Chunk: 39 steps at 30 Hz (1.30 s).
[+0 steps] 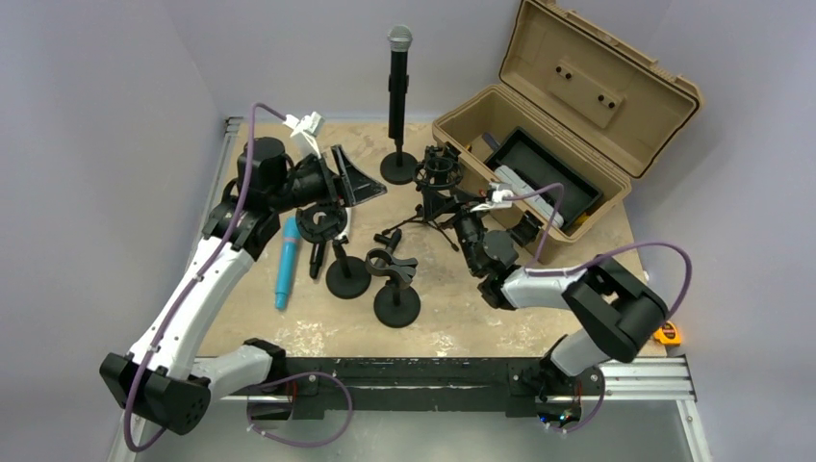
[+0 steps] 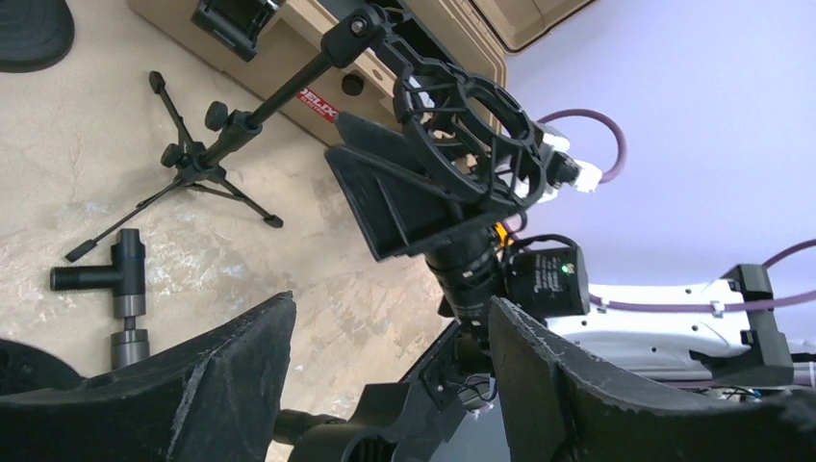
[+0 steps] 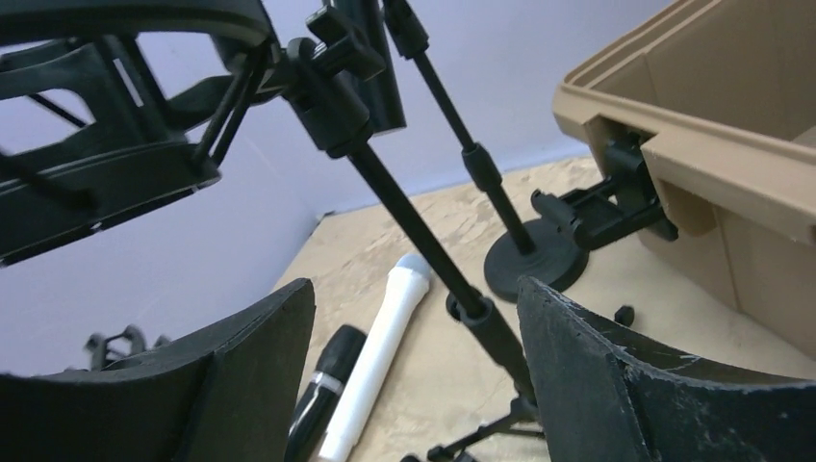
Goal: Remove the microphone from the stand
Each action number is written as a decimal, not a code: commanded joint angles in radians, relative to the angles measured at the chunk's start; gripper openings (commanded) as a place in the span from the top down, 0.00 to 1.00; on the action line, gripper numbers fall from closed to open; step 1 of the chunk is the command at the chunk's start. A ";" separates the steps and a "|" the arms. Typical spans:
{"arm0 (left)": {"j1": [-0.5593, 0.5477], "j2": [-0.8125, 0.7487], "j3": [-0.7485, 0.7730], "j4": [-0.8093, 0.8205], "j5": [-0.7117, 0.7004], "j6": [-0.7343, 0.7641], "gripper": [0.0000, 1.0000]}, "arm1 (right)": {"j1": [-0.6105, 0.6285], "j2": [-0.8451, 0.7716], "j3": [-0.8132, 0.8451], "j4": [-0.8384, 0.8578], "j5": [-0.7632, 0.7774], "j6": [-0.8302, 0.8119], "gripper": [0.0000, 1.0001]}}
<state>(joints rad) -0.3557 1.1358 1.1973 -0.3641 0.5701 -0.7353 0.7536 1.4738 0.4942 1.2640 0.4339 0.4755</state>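
walls (image 1: 106, 87): plain pale lilac-grey, closing in behind and on both sides | tabletop (image 1: 452, 332): beige, mottled, scuffed paler toward the near edge | metal rail (image 1: 640, 373): silver and black, running along the near edge | grey surface (image 1: 433, 438) below rail: smooth, possibly floor, hard to tell | light: soft, even, only faint shadows
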 commanded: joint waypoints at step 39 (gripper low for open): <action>0.001 -0.075 0.023 -0.081 -0.021 0.081 0.27 | -0.332 0.170 0.363 0.002 -1.117 -0.693 1.00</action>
<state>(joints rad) -0.3557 1.0611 1.1965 -0.4866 0.5293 -0.6609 0.4526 1.7153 0.7605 1.3270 -0.5018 -0.1452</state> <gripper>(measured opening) 0.732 0.046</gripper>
